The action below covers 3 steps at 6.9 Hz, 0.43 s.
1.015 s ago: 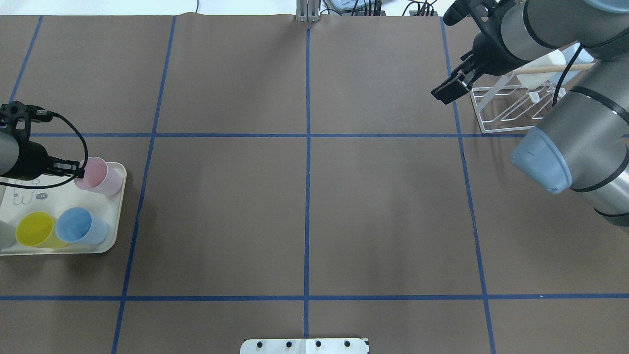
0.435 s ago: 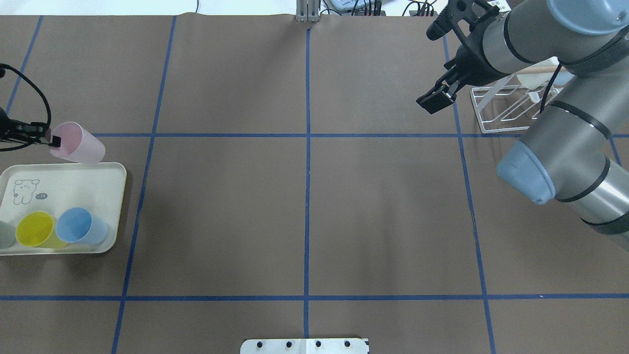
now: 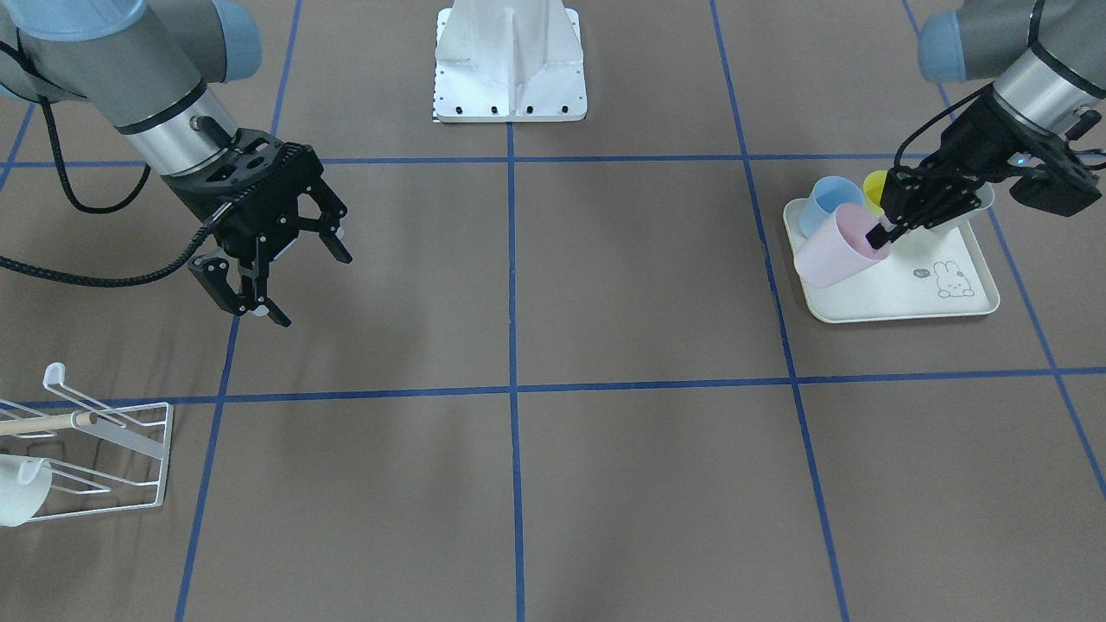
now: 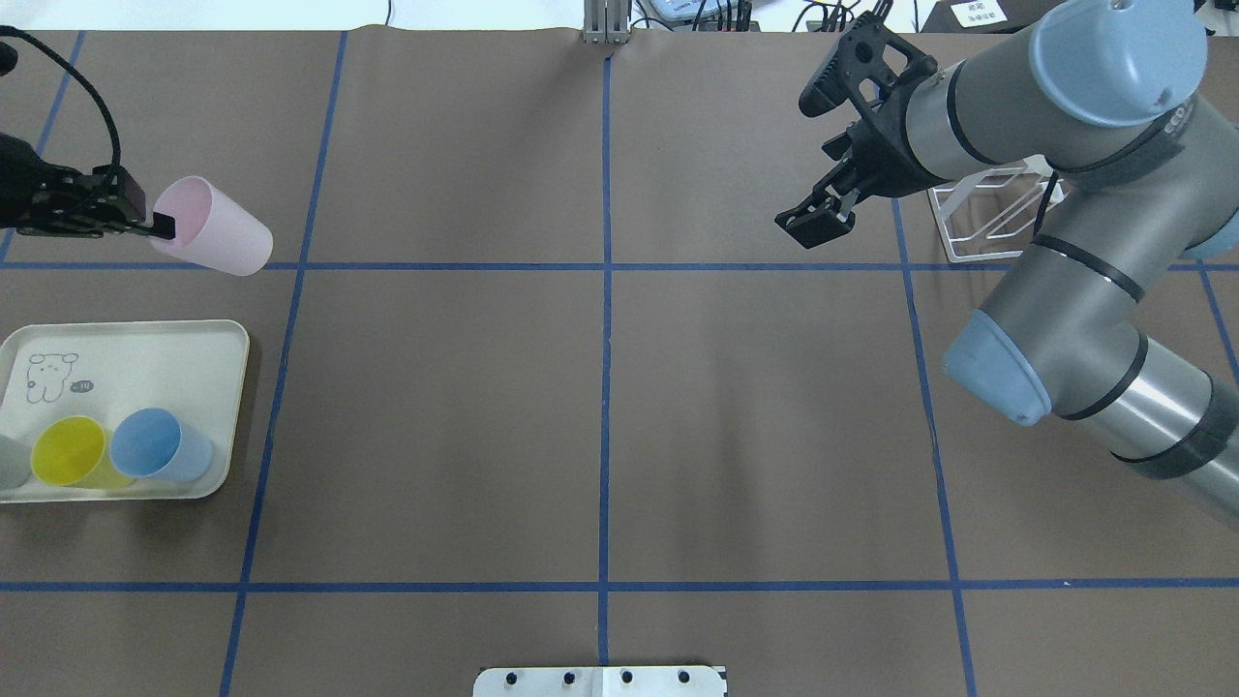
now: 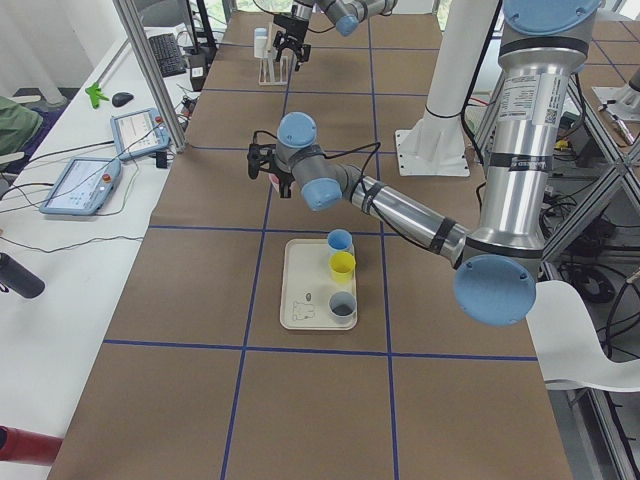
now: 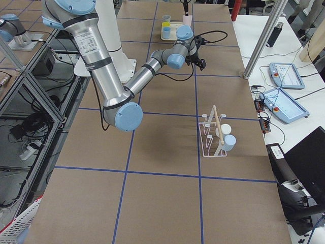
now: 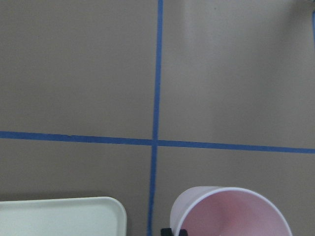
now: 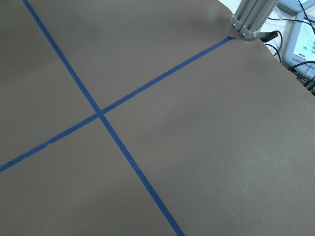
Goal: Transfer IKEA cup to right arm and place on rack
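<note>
Pink IKEA cup (image 4: 218,234): gripped at the rim by the left hand (image 4: 160,229), whose fingers are closed on the wall, one inside the mouth and one outside. In the overhead view the cup is tilted, mouth toward the hand and base toward 3 o'clock. It is in the 10 o'clock sector of the desk (image 4: 436,416), at 12 o'clock from the cream tray (image 4: 145,339) and apart from it. The tray carries a yellow cup (image 4: 73,452) and a blue cup (image 4: 155,445). Right hand (image 4: 813,218): fingers spread wide, holding nothing, at 9 o'clock from the white wire rack (image 4: 978,232), in the desk's 2 o'clock sector.
</note>
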Each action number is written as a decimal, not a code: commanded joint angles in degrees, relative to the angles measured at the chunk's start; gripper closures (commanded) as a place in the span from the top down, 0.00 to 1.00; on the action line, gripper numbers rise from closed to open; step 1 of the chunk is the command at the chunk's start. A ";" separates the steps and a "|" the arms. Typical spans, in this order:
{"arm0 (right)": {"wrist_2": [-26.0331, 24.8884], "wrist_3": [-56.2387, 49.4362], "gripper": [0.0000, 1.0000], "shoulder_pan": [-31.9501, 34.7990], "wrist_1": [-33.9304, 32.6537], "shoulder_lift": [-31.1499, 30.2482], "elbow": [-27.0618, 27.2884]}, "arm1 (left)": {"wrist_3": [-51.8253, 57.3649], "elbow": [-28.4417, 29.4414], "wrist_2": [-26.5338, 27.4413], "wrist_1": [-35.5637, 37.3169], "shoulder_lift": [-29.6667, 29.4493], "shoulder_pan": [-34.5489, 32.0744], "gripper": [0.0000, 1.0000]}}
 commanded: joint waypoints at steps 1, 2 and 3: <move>-2.11 3.86 0.99 -3.67 7.35 0.56 -0.70 | -12.57 -1.98 -1.52 -0.41 -7.12 0.18 0.00; -5.26 7.28 0.99 -5.95 12.88 0.56 -1.23 | -17.51 -2.16 -2.22 -1.62 -9.51 0.80 0.00; -7.03 8.45 0.99 -7.72 16.41 0.65 -1.41 | -23.21 -1.90 -2.92 -6.07 -9.97 1.58 0.00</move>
